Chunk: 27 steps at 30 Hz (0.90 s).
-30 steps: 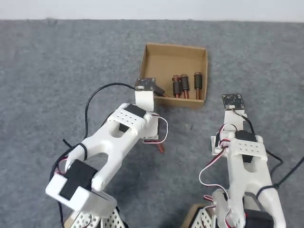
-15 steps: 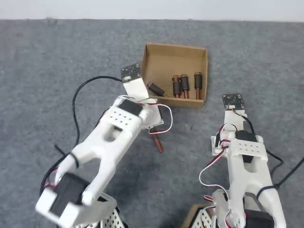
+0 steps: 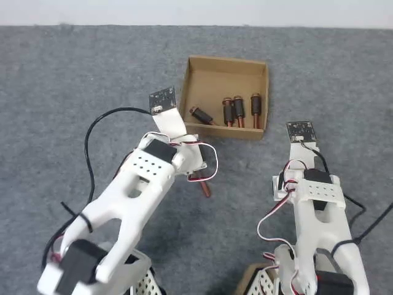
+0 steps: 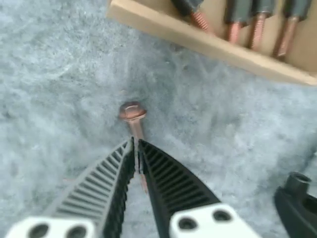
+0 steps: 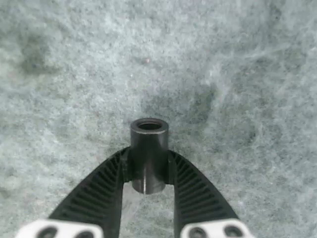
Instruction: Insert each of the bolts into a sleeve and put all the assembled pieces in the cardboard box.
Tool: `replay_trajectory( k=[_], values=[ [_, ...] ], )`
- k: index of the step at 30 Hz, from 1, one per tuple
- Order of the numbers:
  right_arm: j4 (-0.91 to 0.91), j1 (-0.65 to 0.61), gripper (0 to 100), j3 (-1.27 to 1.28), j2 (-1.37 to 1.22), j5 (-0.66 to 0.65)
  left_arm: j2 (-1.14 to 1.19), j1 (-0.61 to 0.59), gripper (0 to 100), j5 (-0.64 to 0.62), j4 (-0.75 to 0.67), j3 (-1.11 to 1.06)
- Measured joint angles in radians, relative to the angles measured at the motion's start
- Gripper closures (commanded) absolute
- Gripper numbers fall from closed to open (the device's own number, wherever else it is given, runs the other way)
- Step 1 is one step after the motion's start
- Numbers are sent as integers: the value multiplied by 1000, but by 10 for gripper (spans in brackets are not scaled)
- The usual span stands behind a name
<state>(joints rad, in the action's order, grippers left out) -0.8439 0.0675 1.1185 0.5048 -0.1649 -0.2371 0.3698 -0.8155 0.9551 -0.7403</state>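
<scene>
The left gripper [image 4: 135, 148] is shut and empty above a bolt [image 4: 132, 112] just in front of the box [image 3: 224, 131]. The right gripper [image 5: 147, 161], off the box's near right corner, clamps an upright sleeve [image 5: 148, 141]. Four assembled pieces [image 3: 239, 110] lie inside the box.

Copper bolt [image 4: 132, 112], blk sleeve [image 5: 148, 151], brown cardboard box [image 3: 215, 80]; carpet [image 3: 73, 74] mottled grey, wall strip [image 3: 196, 11] white.

The light was soft and even, and it seemed to come from above. Around the left claw [image 4: 134, 148] the grey table [image 4: 59, 74] carried only faint shadows. Beyond the right claw [image 5: 147, 163], past the sleeve [image 5: 148, 141], lay a dim shadow patch. The sleeve's rim gleamed weakly. The cardboard box [image 3: 228, 59] was slightly darker inside.
</scene>
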Motion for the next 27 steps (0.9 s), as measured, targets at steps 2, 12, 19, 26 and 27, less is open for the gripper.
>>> replay_trajectory(
  k=[2,12,19,26,27],
  values=[
    [0,0,991,0,0,0,43,0,987,0,-2,0],
    [0,0,991,0,0,0,106,3,814,0,-12,3],
    [0,0,991,0,0,0,110,84,747,0,63,2],
    [0,0,991,0,0,0,110,51,778,0,11,-38],
    [0,0,991,0,0,0,110,51,788,0,0,-38]
  ],
)
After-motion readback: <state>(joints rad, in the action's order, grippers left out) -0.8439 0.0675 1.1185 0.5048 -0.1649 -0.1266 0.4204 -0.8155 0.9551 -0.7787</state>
